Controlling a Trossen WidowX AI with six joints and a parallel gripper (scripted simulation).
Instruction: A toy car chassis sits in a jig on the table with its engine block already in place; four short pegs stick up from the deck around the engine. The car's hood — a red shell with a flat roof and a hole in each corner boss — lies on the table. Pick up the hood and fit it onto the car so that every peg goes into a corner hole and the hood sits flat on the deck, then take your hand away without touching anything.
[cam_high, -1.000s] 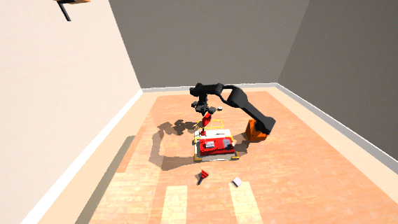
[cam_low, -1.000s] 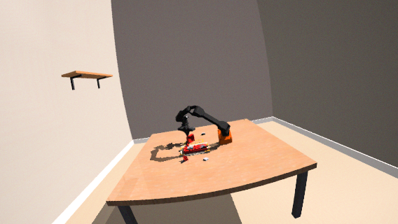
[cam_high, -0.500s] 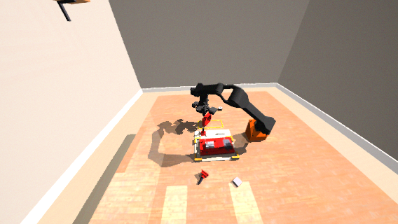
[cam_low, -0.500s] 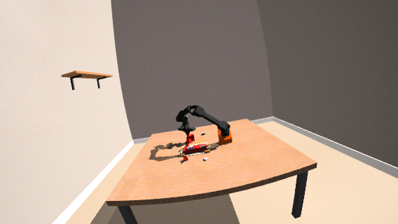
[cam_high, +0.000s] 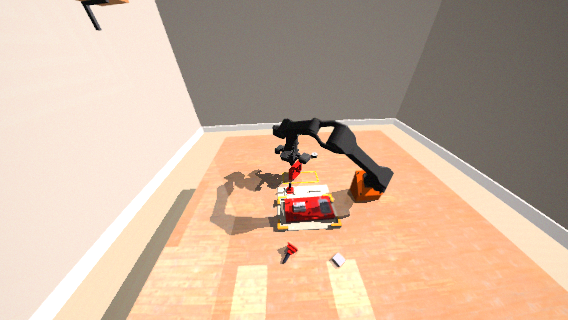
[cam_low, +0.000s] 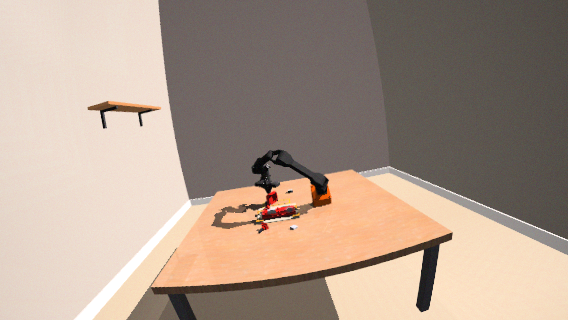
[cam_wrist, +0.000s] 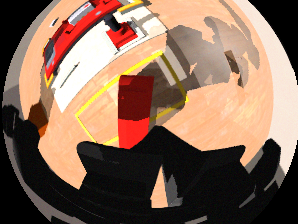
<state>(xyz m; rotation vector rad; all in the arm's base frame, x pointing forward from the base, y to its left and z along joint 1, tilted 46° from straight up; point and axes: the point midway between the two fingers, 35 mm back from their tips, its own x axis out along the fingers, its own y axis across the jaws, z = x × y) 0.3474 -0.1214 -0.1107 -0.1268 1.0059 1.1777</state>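
My gripper (cam_high: 295, 160) (cam_low: 269, 188) (cam_wrist: 158, 129) is shut on the hood and holds it above the table. The red hood (cam_high: 295, 171) (cam_low: 271, 198) (cam_wrist: 134, 102) hangs steeply tilted below the fingers, over the yellow outline behind the jig. In the wrist view its lower end points away from the fingers. The red car chassis (cam_high: 310, 212) (cam_wrist: 61, 36) sits in the pale jig (cam_high: 309, 226) (cam_wrist: 89, 70), with grey parts on its deck. The hood is apart from the chassis. The pegs and the hood's corner holes are too small to tell.
The yellow outline (cam_high: 318, 177) (cam_wrist: 95, 102) is flat on the table. A red block with a black upright (cam_high: 289, 190) (cam_wrist: 120, 39) stands on the jig's rear left. A red and black piece (cam_high: 291, 249) and a whitish block (cam_high: 338, 259) lie in front. The orange arm base (cam_high: 364, 190) stands right.
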